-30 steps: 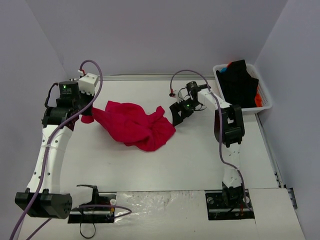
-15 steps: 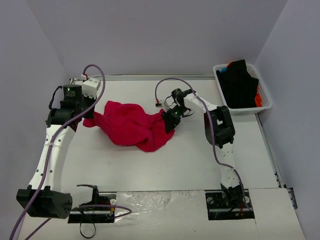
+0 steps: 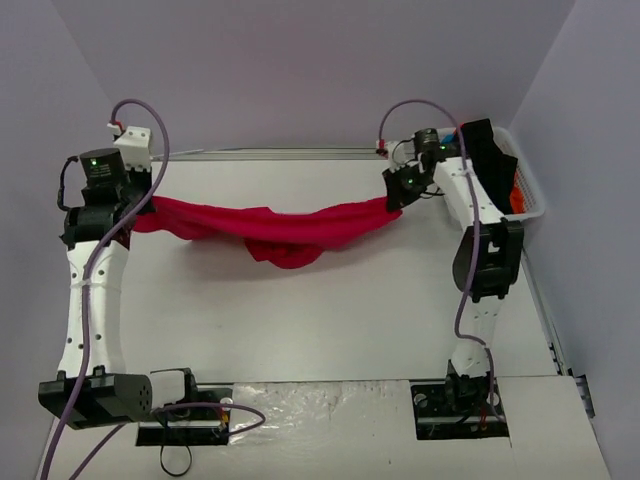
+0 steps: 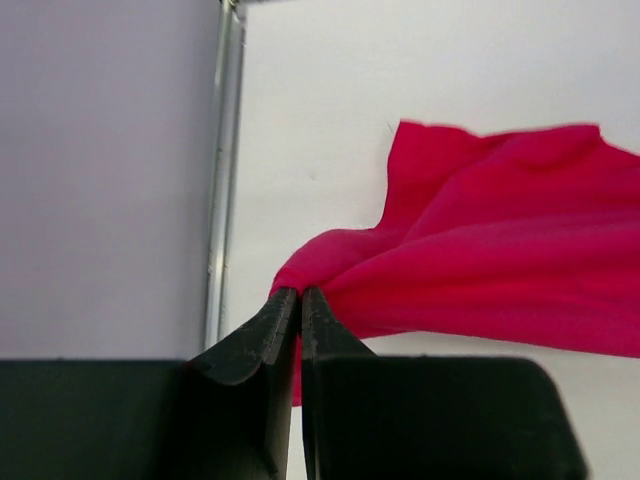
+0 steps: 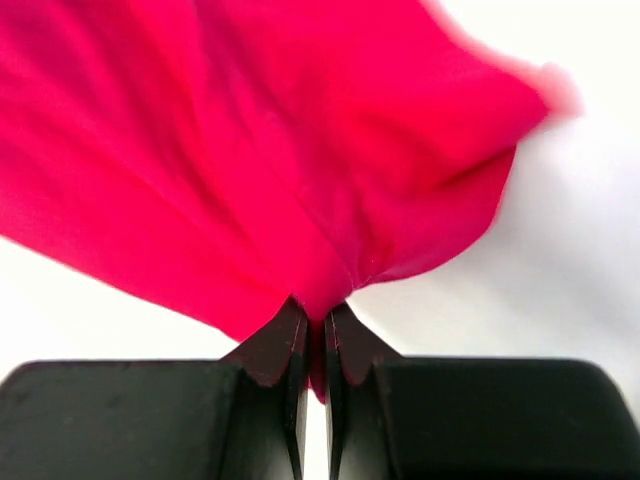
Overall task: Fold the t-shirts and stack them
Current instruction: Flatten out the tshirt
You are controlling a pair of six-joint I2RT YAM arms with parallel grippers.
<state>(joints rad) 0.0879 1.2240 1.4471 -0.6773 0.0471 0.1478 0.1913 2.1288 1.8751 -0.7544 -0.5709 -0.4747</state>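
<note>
A crimson-red t-shirt (image 3: 275, 228) hangs stretched between my two grippers, sagging in the middle over the table. My left gripper (image 3: 143, 212) is shut on its left end, near the table's left rim; the pinched cloth (image 4: 330, 265) bunches at the tips of that gripper (image 4: 300, 293). My right gripper (image 3: 393, 198) is shut on the t-shirt's right end, close to the basket. In the right wrist view the red cloth (image 5: 250, 150) fans out from the closed tips of the right gripper (image 5: 318, 312). More t-shirts, black (image 3: 478, 165), orange and blue, lie in the basket.
A white slatted basket (image 3: 532, 210) stands at the back right corner. A metal rail (image 4: 222, 170) runs along the table's back edge by the grey wall. The right arm's upper link (image 3: 487, 258) stands upright at the table's right side.
The right gripper closed on the red t-shirt's right end and pulled it back and right. The left gripper moved left and up, so the crumpled heap is now drawn out into a long band.
</note>
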